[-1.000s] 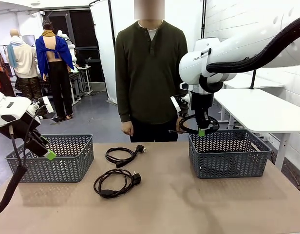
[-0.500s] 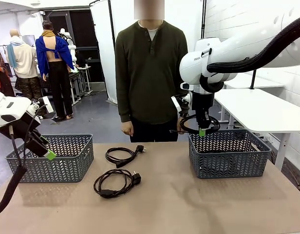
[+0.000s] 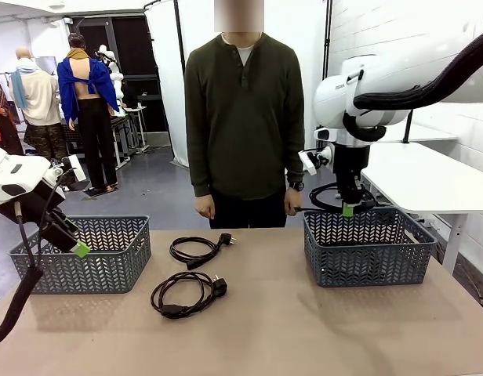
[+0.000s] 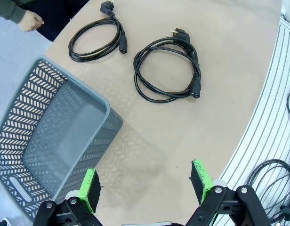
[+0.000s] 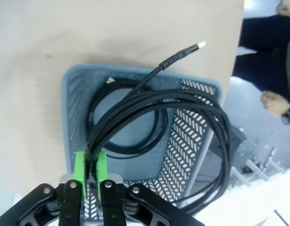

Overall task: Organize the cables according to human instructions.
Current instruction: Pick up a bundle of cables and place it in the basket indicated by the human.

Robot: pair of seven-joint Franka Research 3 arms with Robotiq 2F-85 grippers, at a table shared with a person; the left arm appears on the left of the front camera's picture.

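Care with height matters now: the right claw [image 3: 348,210], clamped shut on the braided cable [image 5: 109,125], should sink the dangling coil inside the right basket [image 3: 367,266], at the counter's right edge, before releasing, so no loop snags the rim. The coil hangs just under the claw, above another cable [image 5: 91,110] lying inside. The left claw [image 4: 145,176] gapes open.
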